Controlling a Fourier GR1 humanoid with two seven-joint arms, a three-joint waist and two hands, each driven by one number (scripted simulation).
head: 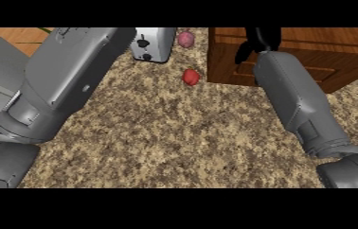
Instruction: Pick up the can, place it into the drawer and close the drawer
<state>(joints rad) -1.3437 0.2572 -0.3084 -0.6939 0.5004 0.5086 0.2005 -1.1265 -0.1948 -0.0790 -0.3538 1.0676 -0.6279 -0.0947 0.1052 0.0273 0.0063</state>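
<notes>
Right hand (257, 42) at 1 o'clock, up against the wooden drawer unit (308, 57). Only black fingers show past the grey forearm; they overlap the drawer front near its top edge. Can't tell if they're curled or straight, or whether they hold anything. Right forearm runs from 4 o'clock diagonally up to the hand, covering part of the drawer front.

No can visible anywhere on the counter; can't tell if it's in the drawer or behind the hand.

Left hand not visible. Left forearm (70, 76) fills 9 to 11 o'clock, running off the top of the view.

Drawer unit's left edge sits at about 12:30. Just beside it, a red item (191, 77) on the counter; a pink one (186, 39) above it at 12, near the top edge. Toaster (155, 44) at 11:30, touching the left forearm's outline.

Speckled counter (182, 138) open from centre down to 6 o'clock, between the two forearms. Wood floor strip at 10 o'clock corner.
</notes>
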